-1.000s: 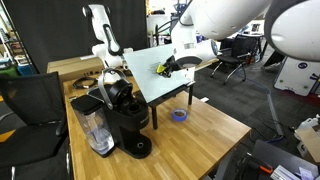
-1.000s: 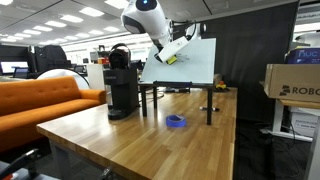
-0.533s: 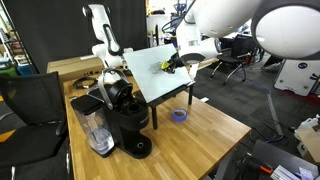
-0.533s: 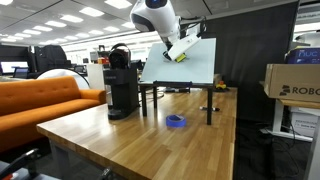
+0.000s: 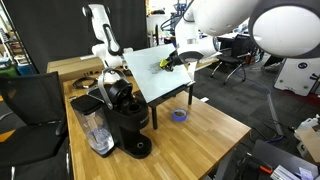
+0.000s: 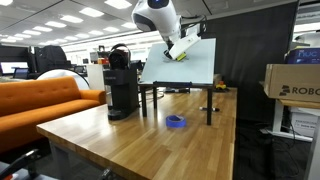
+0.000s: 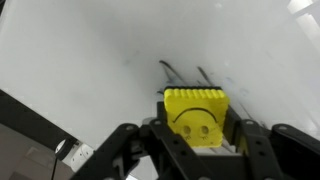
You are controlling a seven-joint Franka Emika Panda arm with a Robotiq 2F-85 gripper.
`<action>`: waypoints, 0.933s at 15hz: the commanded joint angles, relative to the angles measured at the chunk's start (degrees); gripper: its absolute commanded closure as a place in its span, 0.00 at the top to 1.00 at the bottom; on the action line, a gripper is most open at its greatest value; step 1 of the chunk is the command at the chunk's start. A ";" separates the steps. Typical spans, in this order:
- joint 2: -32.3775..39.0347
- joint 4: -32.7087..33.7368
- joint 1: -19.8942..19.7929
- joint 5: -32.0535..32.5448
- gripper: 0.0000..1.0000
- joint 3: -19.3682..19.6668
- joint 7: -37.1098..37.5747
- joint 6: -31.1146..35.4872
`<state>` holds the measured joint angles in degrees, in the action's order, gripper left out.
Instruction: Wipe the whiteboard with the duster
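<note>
The whiteboard (image 5: pixel 158 72) is a tilted white panel on black legs on the wooden table; it also shows in an exterior view (image 6: pixel 190 65) and fills the wrist view (image 7: pixel 120 50). My gripper (image 5: pixel 172 61) is shut on the yellow duster (image 5: pixel 166 62) and presses it against the board near its upper part. In an exterior view the duster (image 6: pixel 181 55) sits at the board's upper middle. In the wrist view the duster (image 7: pixel 196 116), with a smiley face on it, sits between my black fingers (image 7: pixel 196 135), and dark marker strokes (image 7: pixel 180 72) show just beyond it.
A black coffee machine (image 5: pixel 122 115) with a clear jug (image 5: pixel 92 128) stands on the wooden table (image 5: pixel 190 140) in front of the board. A blue tape roll (image 5: pixel 180 115) lies below the board. An orange sofa (image 6: pixel 40 100) and a cardboard box (image 6: pixel 292 85) flank the table.
My gripper with the duster has slid along the board, toward its upper edge in one view, and slowed in the last half second. The board and table objects have not moved.
</note>
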<state>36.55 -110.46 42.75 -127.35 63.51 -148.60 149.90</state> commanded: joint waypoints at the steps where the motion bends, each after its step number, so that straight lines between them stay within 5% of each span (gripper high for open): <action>1: -0.64 0.50 -0.52 1.84 0.28 -1.15 0.60 -0.04; 4: -6.09 1.19 -4.95 3.69 0.28 -8.41 -3.08 4.04; 5: -2.81 0.41 -1.21 3.50 0.28 -3.93 0.17 1.11; 14: -5.05 -1.10 1.47 4.49 0.28 -3.67 0.10 2.18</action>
<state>33.93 -109.88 42.93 -124.92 59.23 -148.79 151.76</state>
